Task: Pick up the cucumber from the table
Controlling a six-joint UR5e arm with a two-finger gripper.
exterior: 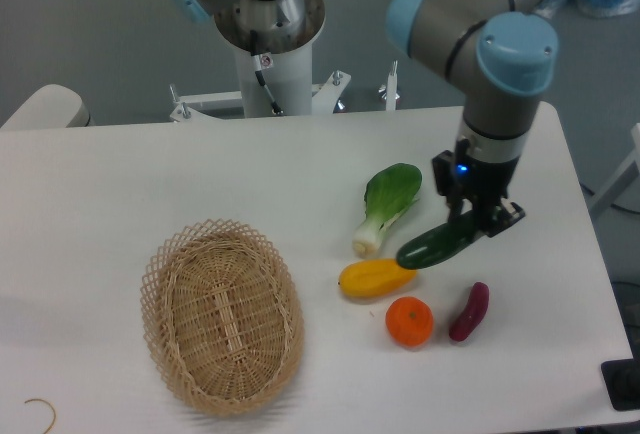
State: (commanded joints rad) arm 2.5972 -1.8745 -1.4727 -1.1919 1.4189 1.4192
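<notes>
Camera: white table [150, 174] before grey wall [90, 24]

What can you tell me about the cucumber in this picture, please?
The cucumber is slim, dark green and glossy, slightly curved. It is held near its right end by the gripper, tilted with its left end lower, apparently above the table. Its left tip sits just over the yellow squash; whether they touch is unclear.

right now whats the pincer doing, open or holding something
Pincer: closed on the cucumber, gripping it near its right end and holding it above the table.
</notes>
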